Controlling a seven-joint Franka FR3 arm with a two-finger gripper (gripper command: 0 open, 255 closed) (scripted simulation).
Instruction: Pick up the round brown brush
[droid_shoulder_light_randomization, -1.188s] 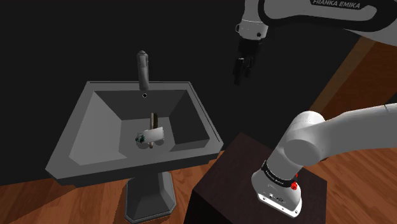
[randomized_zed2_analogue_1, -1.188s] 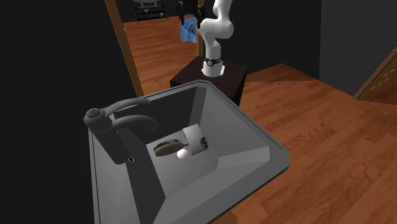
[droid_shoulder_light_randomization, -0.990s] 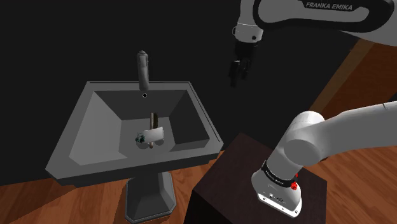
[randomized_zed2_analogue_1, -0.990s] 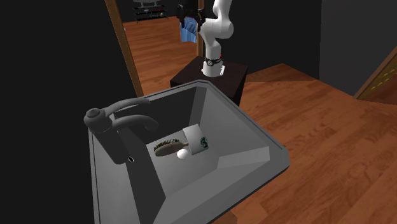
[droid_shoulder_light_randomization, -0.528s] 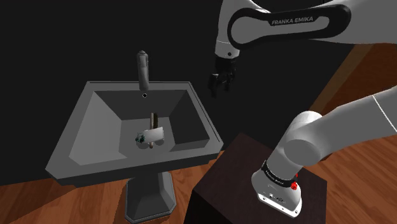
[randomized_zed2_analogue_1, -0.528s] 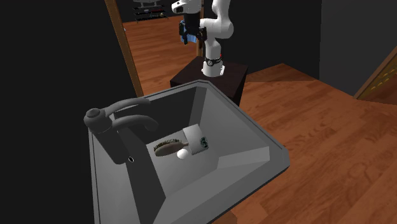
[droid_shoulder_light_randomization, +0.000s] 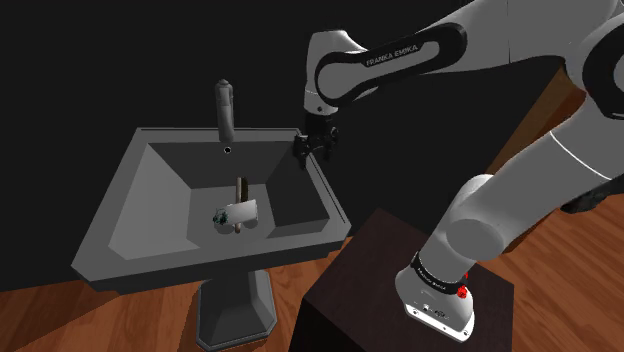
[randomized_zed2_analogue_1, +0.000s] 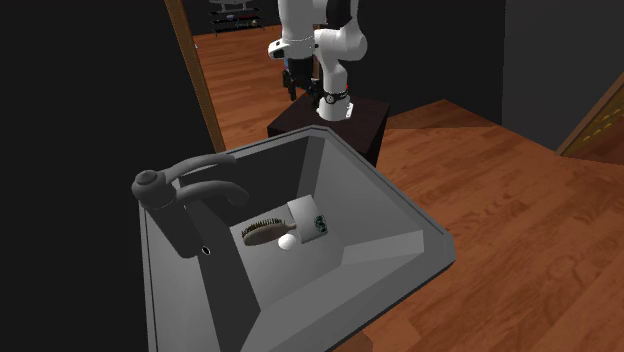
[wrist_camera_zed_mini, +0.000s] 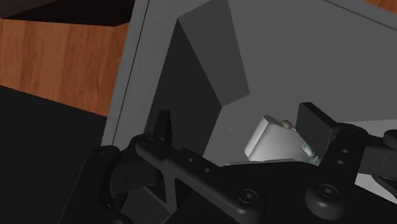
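Observation:
The brown brush (droid_shoulder_light_randomization: 241, 189) lies in the basin of a grey pedestal sink (droid_shoulder_light_randomization: 120, 190), bristles up in the second exterior view (randomized_zed2_analogue_1: 261, 228). A white cup (droid_shoulder_light_randomization: 240, 213) lies on its side against the brush, also seen between the fingers from the wrist (wrist_camera_zed_mini: 272, 140). A small white ball (randomized_zed2_analogue_1: 287, 241) rests beside them. My gripper (droid_shoulder_light_randomization: 312, 150) hangs above the sink's rim at the shoulder view's right rear corner, well apart from the brush. Its fingers (wrist_camera_zed_mini: 164, 127) stand open with nothing between them.
A dark faucet (droid_shoulder_light_randomization: 226, 108) rises at the sink's back edge (randomized_zed2_analogue_1: 180, 200). The dark stand (droid_shoulder_light_randomization: 400, 280) sits close to the sink on a wooden floor (randomized_zed2_analogue_1: 500, 170). Black areas surround the sink in the shoulder view. A wooden door frame (randomized_zed2_analogue_1: 195, 70) stands behind.
The arm has swung toward the sink: the gripper moved left and down in the shoulder view, from the black area beside the sink to over its rear corner. Sink contents are unmoved.

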